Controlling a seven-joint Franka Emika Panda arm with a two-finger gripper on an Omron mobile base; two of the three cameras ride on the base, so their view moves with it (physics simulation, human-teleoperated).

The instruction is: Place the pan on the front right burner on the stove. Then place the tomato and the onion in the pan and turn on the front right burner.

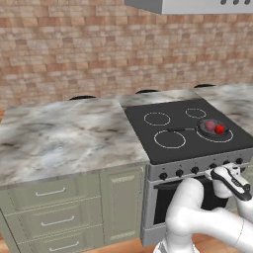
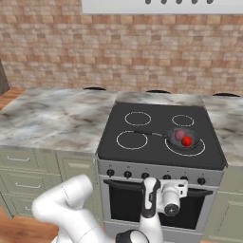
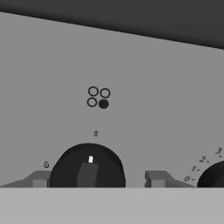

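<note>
Hand (image 3: 96, 179) up against the stove's (image 1: 163, 148) silver front panel, fingers spread either side of a black knob (image 3: 87, 168); contact unclear. Beyond, small dark grey pan (image 2: 182, 138) on the front right burner (image 2: 203, 148), glossy red tomato (image 2: 187, 141) touching dull pinkish onion (image 2: 180, 135) inside.
</note>
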